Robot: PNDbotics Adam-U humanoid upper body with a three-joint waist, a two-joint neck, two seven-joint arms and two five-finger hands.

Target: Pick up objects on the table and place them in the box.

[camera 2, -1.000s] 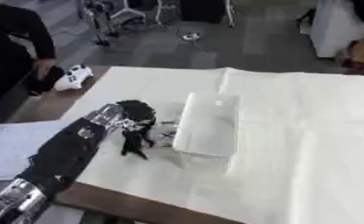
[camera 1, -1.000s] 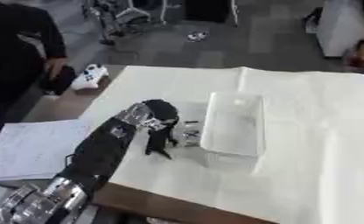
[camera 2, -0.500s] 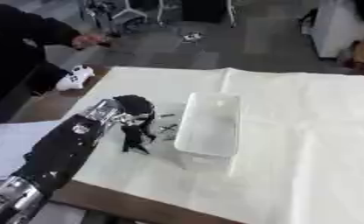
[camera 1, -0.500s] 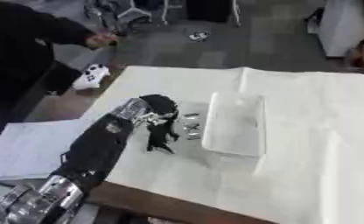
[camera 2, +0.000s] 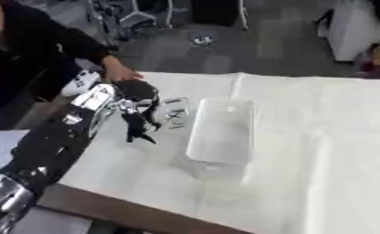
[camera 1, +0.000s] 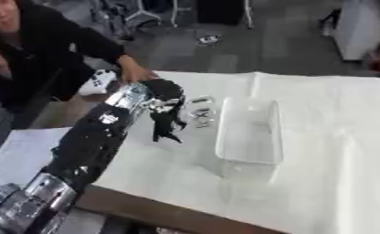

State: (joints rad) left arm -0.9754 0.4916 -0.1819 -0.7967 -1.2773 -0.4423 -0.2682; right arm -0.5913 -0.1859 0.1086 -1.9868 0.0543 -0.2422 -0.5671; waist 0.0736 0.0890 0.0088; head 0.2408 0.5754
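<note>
Our left hand (camera 1: 167, 107) hangs above the white-covered table (camera 1: 321, 137), its dark fingers (camera 1: 164, 130) pointing downward and drawn partly together. Whether they pinch anything we cannot tell, since the tips blur into one dark shape. The right hand shows in neither view.

Just to the right of the hand, between it and the container, shows one clear object with dark marks, too small for us to name. Beyond it, farther right, stands the clear plastic box (camera 1: 249, 132), its near wall close to that object and its open top facing up. It appears empty, though its clear walls make that hard to judge.

Whether the step in hand is grasping the clear object or already carrying it, we cannot tell. To do it well, we would make sure of our grip on the clear object and lift clear of the box rim before moving across.

A person's hand (camera 1: 134, 73) rests on the table's far-left edge, just behind our hand.
</note>
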